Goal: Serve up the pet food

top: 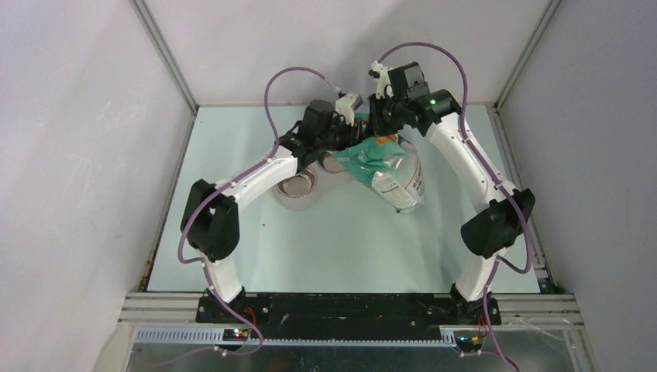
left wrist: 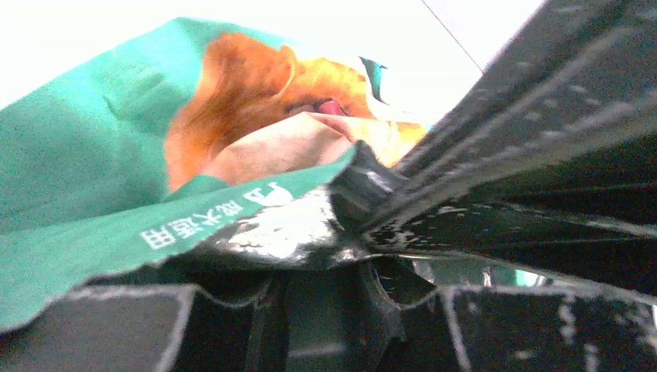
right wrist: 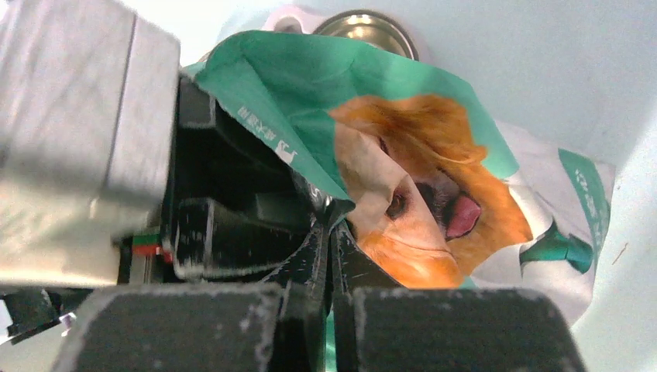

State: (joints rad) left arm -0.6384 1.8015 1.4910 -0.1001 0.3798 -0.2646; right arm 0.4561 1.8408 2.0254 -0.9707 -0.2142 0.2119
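Arms extended; left fingers [left wrist: 542,116], right fingers [right wrist: 186,325] clamped (wrists adjacent).

Top view was evenly lit from overhead and diffuse, with soft, faint shadows on the table [top: 325,248] below the arms. Focus was decent. Glare sat on the pale lower end of the teal-green bag [top: 380,159]. Left wrist view: the background blew out to white, the left gripper [left wrist: 325,302] was dark and blurred up close, and the bag's foil lining glinted. Right wrist view: the right gripper [right wrist: 331,240] was out of focus, the dog print was fairly sharp, and the steel bowl [right wrist: 364,23] had a bright highlight.
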